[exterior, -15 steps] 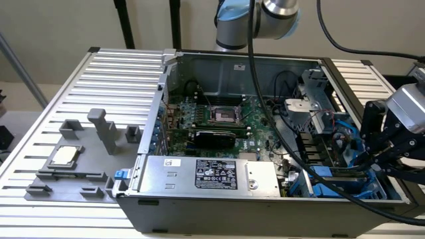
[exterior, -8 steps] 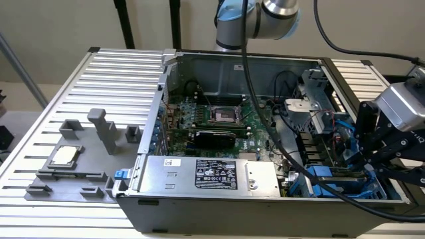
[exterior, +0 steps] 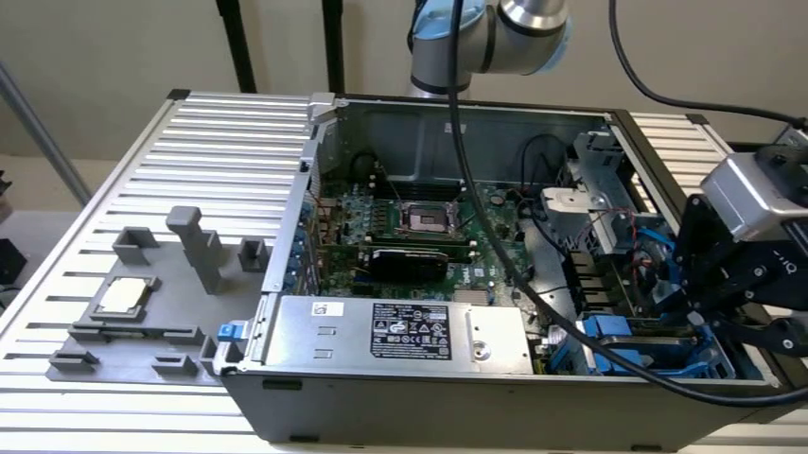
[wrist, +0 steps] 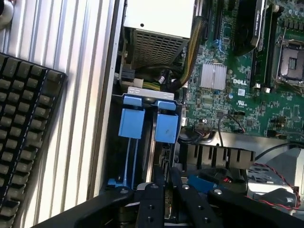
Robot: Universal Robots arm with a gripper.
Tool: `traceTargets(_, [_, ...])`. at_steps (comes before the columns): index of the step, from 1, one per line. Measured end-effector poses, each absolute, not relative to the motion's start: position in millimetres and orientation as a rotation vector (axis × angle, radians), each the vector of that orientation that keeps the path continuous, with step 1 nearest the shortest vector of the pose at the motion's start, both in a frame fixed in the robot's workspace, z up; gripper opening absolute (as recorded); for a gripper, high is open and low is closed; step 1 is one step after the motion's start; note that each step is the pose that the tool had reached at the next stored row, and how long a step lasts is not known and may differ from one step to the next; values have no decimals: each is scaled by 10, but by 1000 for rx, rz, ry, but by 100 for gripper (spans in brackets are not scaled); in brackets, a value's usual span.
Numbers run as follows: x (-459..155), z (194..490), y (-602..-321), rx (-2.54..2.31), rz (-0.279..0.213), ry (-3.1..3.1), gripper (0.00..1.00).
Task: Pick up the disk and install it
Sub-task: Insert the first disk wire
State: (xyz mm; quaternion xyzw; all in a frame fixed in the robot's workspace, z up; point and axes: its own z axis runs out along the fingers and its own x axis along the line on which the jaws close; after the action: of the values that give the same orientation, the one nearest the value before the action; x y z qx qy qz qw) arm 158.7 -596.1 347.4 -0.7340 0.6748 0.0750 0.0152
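Blue plastic marks the disk [wrist: 166, 128]. Its blue front sits in the drive bay [exterior: 638, 345] at the lower right of the exterior view, in a corner of the open case [exterior: 284, 246]. A second blue carrier [wrist: 131, 123] stands just beside it. In the wrist view the two fronts are side by side, and the disk's thin edge runs back from its front to the black fingers [wrist: 153, 197]. The fingers stand nearly together, one on each side of that edge, and are opening.

At the right edge of the exterior view the black end of the arm [exterior: 745, 274] hangs over the bay. A green motherboard [exterior: 417, 218] fills the middle of the case. A silver power supply [exterior: 392, 331] with a label lies at lower centre. A black cable [exterior: 465, 180] runs from the top of the frame across the board toward the lower right.

The case rests on a ribbed metal counter [exterior: 227, 132]. At lower left, a grey fixture [exterior: 76, 331] holds a square silver chip [exterior: 124, 295]. In the wrist view a dark keyboard [wrist: 23, 142] lies on the counter beside the case.
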Motion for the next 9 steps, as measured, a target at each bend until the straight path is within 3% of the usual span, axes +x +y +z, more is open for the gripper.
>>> traceTargets(9, [1586,3408,-5961,-2166,238,2228,16])
